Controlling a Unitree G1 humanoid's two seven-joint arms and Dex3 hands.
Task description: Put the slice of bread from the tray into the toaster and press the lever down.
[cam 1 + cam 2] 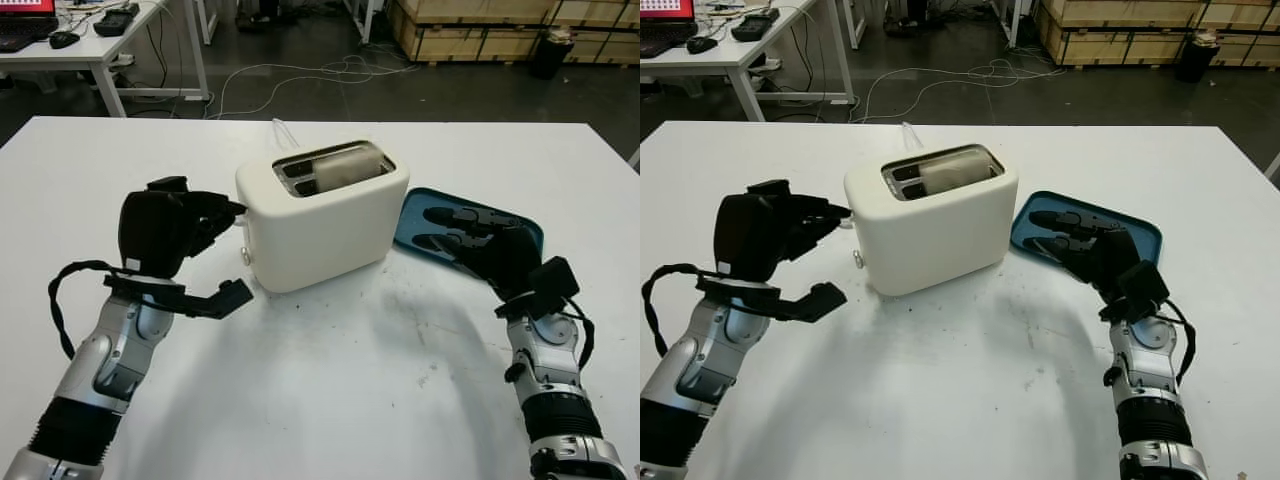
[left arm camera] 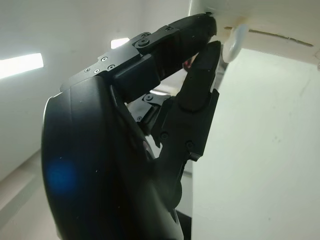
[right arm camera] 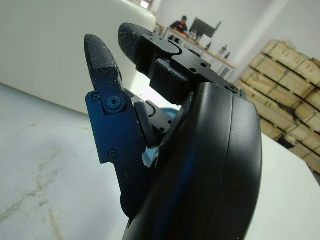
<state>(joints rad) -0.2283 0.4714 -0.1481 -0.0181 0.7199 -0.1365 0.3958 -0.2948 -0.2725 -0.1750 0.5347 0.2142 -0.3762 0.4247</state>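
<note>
Left eye view: cream toaster (image 1: 322,215) is sitting near the centre of the white tabletop (image 1: 330,390), w/ the bread slice (image 1: 346,166) standing in its slot (top edge just poking out). Left hand (image 1: 185,225) is reaching in at the toaster's left end, fingers curled, gripping nothing; in the left wrist view its fingertips (image 2: 202,22) are touching the small white lever knob (image 2: 235,42). Teal tray (image 1: 520,232) is lying just beside the toaster, toward the tabletop's right edge. Right hand (image 1: 475,235) is hovering open over the tray, carrying nothing.
</note>
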